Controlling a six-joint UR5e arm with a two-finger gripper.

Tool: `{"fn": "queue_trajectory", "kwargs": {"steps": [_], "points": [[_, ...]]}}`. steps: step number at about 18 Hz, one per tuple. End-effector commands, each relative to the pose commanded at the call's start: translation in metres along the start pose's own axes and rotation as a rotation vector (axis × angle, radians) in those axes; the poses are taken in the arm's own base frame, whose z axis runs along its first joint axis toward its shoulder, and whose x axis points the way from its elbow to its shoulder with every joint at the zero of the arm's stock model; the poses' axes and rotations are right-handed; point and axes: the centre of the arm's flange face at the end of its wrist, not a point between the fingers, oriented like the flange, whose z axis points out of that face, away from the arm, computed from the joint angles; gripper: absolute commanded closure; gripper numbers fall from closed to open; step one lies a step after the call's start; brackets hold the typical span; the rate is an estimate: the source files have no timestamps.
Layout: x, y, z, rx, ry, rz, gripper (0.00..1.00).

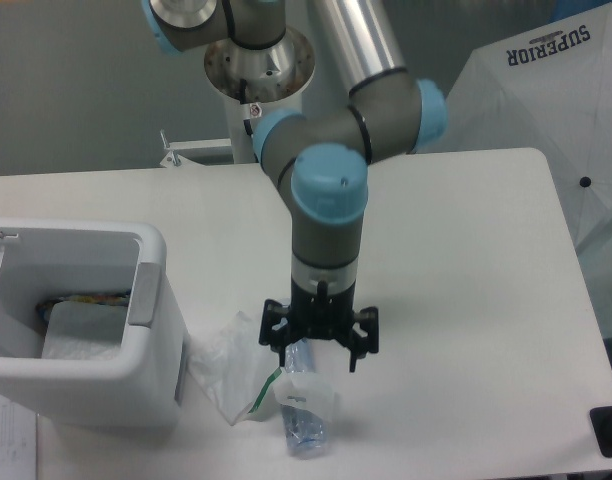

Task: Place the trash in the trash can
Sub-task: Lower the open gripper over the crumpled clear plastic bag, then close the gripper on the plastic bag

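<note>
Gripper [316,352] spread wide, fingers splayed to either side above the far end of the bottle [302,408], grasping nothing.

Fixed camera view: one arm, one gripper, one bottle, one plastic bag [226,372], one trash can [81,320]. Bottle lying on its side on the white table [466,300], near edge, part of the bag across its middle; far end hidden under the gripper. Bag crumpled just left of the bottle, touching it, between bottle and can. Trash can at the left, grey tab on its right wall, cut off by the left frame edge; some white and coloured contents inside, hard to make out. Whether fingertips touch the bottle: cannot tell. White umbrella [546,100] with lettering at the far right.
</note>
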Motion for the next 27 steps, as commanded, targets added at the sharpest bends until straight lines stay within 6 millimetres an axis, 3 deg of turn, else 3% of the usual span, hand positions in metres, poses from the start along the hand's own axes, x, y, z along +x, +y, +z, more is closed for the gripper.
{"fn": "queue_trajectory", "kwargs": {"steps": [7,11,12,17,21,26,27], "points": [[0.01,0.0,0.029,-0.011,0.012,0.017,0.0],[0.01,0.0,0.031,-0.01,0.01,0.014,0.0],[0.011,-0.001,0.031,-0.009,0.009,0.013,0.03],[0.011,0.001,0.031,-0.012,0.011,0.013,0.42],[0.011,0.001,0.033,-0.014,0.012,0.014,0.54],[0.011,0.001,0.033,-0.014,0.012,0.011,0.89],[0.011,0.001,0.033,-0.014,0.012,0.012,0.9]]}}
